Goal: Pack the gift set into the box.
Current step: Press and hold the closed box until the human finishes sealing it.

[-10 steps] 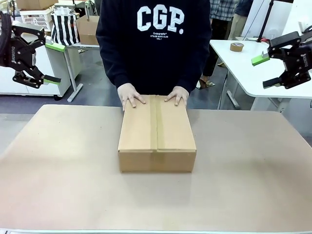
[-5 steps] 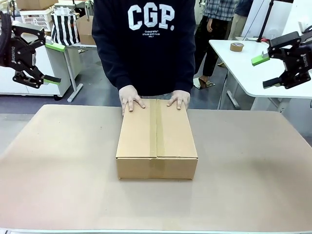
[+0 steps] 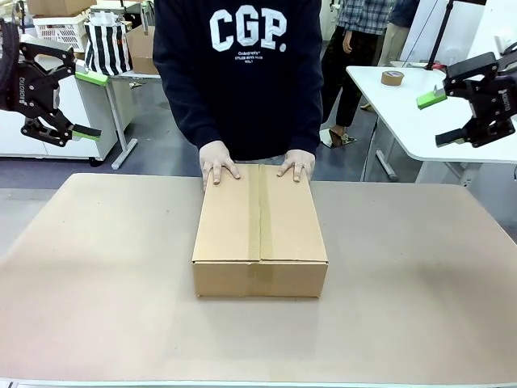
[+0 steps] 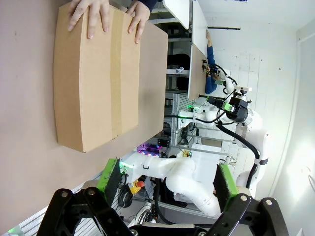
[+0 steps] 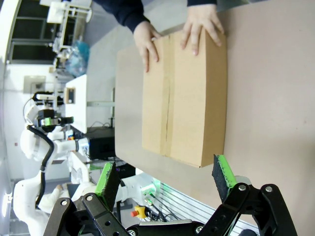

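Between and below my left gripper (image 3: 90,105) and right gripper (image 3: 438,120), both wide open and empty, I saw the closed box (image 3: 259,230) under a person's hands (image 3: 218,166).

closed box (image 4: 98,78), person's hands (image 4: 89,14) on top

The box (image 3: 260,218) is shut, so what is inside cannot be seen. One hand (image 3: 218,168) and the other hand (image 3: 296,166) cover bits of its far top edge. The person (image 3: 238,105) is cut off by the top of the front view, above the shoulders. The small print (image 3: 248,58) under the big letters (image 3: 248,31) is too tiny to read. The left gripper (image 3: 91,106) and the right gripper (image 3: 438,120) are cut off at the back by the picture's sides.
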You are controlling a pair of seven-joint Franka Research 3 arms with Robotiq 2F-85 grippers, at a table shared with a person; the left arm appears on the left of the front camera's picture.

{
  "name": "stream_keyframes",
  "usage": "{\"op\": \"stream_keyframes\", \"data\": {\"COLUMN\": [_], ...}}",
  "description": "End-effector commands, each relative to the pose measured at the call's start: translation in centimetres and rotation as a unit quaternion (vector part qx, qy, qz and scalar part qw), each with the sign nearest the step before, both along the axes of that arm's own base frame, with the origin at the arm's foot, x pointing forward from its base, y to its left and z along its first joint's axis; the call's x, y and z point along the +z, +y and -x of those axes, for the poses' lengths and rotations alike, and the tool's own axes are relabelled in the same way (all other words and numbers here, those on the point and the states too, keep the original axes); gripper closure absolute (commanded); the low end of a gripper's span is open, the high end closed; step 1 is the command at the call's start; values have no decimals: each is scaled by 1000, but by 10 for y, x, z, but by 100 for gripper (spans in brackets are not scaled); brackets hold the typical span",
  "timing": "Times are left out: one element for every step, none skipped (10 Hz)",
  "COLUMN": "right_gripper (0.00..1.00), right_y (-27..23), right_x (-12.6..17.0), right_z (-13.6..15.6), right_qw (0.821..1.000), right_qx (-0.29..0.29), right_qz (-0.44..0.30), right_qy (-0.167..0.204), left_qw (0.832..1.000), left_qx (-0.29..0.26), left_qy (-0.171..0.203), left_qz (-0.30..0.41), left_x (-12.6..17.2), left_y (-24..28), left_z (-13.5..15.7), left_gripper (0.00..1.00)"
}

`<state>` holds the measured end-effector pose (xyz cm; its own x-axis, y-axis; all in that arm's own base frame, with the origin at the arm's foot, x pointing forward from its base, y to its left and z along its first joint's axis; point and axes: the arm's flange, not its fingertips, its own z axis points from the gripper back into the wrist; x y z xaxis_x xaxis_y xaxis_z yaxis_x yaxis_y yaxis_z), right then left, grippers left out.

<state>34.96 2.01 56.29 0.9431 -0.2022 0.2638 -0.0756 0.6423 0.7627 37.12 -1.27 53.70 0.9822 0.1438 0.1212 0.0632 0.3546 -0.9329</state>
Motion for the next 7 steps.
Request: {"op": "stream_keyframes", "data": {"right_gripper": [0, 0, 0, 0, 0, 0, 0], "right_y": [-1, -1, -1, 0, 26, 54, 76], "right_x": [6, 6, 6, 0, 15, 32, 41], "right_z": [0, 0, 0, 0, 3, 13, 30], "right_qw": [1000, 1000, 1000, 1000, 994, 963, 881], "right_qx": [-2, -2, -2, 0, 74, 190, 293], "right_qz": [6, 6, 6, 0, 32, 50, 83], "right_qy": [9, 9, 9, 0, -69, -186, -361], "left_qw": [1000, 1000, 1000, 1000, 993, 968, 930], "left_qx": [-4, -4, -4, 0, -22, -53, -71], "left_qy": [6, 6, 6, 0, -107, -232, -342], "left_qz": [-1, -1, -1, 0, -54, -81, -112], "left_x": [3, 3, 3, 0, 4, 9, 10], "left_y": [3, 3, 3, 0, -25, -51, -69], "left_z": [1, 1, 1, 0, 6, 18, 30], "left_gripper": [0, 0, 0, 0, 0, 0, 0]}}
